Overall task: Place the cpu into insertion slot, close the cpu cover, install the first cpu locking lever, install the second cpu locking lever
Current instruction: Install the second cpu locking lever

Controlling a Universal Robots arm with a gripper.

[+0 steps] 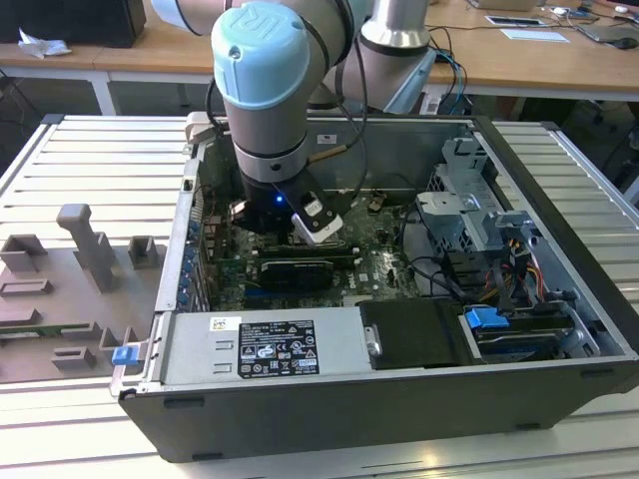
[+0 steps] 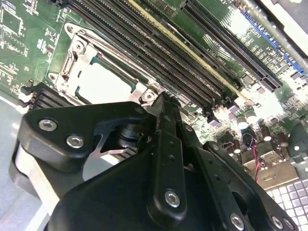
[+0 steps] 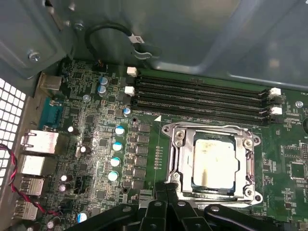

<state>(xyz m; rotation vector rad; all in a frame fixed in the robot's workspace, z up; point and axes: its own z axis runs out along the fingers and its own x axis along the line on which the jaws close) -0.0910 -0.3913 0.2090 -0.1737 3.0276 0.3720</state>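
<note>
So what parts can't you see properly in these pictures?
- The insertion slot's near edge in the first wrist view: the gripper covers it.
- Part of the cpu cover in the second wrist view: the gripper's black body hides it.
- The socket in the exterior view: the arm blocks it.
- The locking levers: too thin to tell.

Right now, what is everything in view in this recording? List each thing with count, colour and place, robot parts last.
computer case: one, dark grey, open on the slatted metal table.
motherboard: one, green, on the case floor.
cpu: one, silvery top, seated in the socket.
cpu cover: one, silvery frame, lying flat around the cpu.
memory slots: about eight, black, in two banks, one on each side of the socket.
power supply: one, grey, along the case's near wall in the exterior view.
fixture blocks: several, grey, on the table at the exterior view's left.
arm: one, grey with pale blue cap, reaching down into the case.
gripper: one, black, tip at the socket's edge.
</note>
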